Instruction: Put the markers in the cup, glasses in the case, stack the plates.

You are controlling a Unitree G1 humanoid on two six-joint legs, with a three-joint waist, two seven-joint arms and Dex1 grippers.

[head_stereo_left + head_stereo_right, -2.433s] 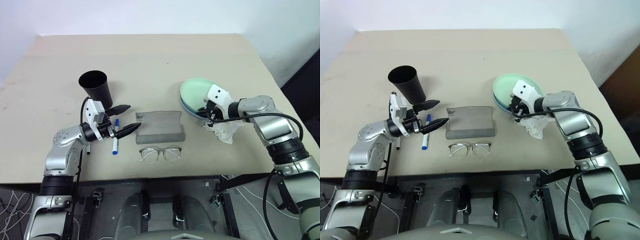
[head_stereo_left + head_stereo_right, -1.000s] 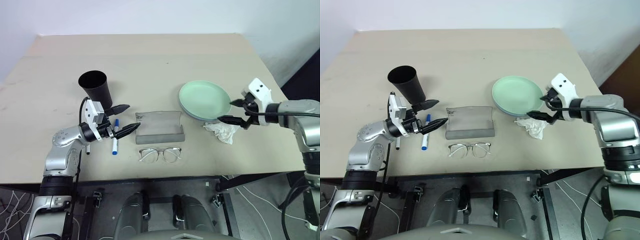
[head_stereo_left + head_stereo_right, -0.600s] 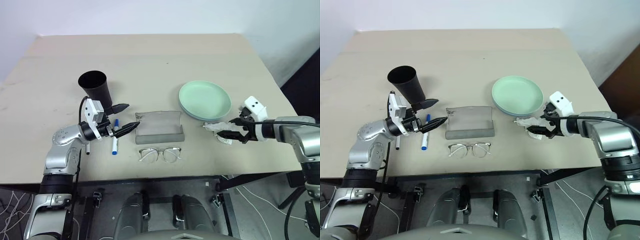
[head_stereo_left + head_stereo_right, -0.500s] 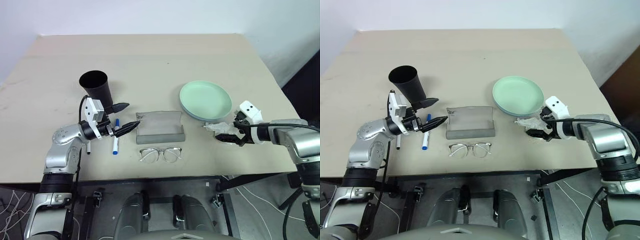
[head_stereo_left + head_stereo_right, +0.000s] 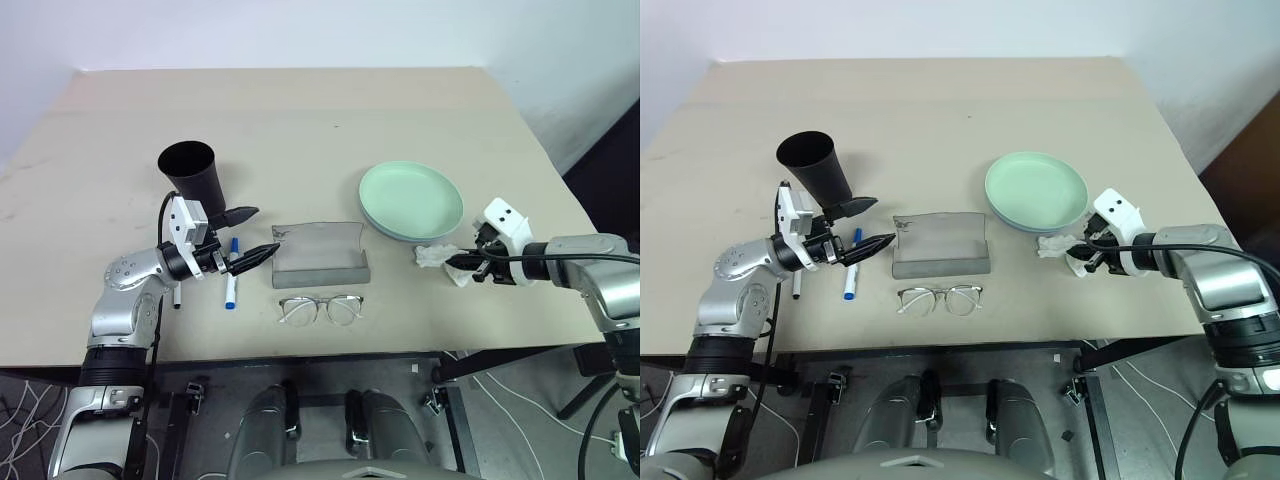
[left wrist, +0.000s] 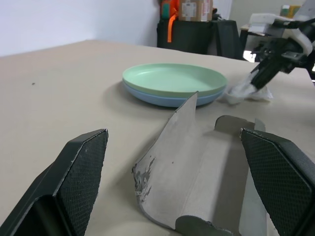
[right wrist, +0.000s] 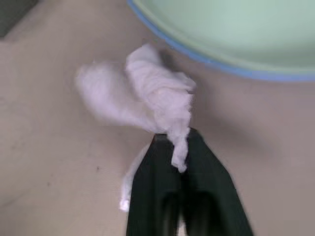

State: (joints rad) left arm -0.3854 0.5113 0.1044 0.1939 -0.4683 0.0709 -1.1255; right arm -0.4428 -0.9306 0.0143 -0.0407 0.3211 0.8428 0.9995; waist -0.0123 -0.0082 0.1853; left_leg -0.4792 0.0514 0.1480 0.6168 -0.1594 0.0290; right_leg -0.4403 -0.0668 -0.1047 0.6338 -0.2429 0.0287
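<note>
The right gripper (image 7: 179,147) is pinched shut on a crumpled white paper wad (image 7: 157,98); the two black fingers (image 7: 157,187) squeeze one tail of the paper between them; the wad sits on the table (image 5: 300,110) just beside the plates, near their front edge; the right gripper points down and toward the middle of the table.

The two plates are stacked; the mint green plate (image 5: 410,198) lies on top of the light blue plate (image 6: 162,98), and only a thin blue rim peeks out under it.

The left gripper (image 5: 250,235) is wide open and holds nothing; it hangs just over the table and points sideways at the case (image 5: 320,255); one finger tip is close to the case's near corner, but I cannot tell if it touches.

The grey case lies open in the middle of the table; it looks empty inside; the glasses (image 5: 320,307) lie flat on the table just in front of it, folded.

The white marker with blue ends (image 5: 231,270) lies on the table under the left gripper; the dark marker (image 5: 177,297) lies a bit farther left, beside the arm; the black cup (image 5: 192,175) stands upright just behind the left gripper.
</note>
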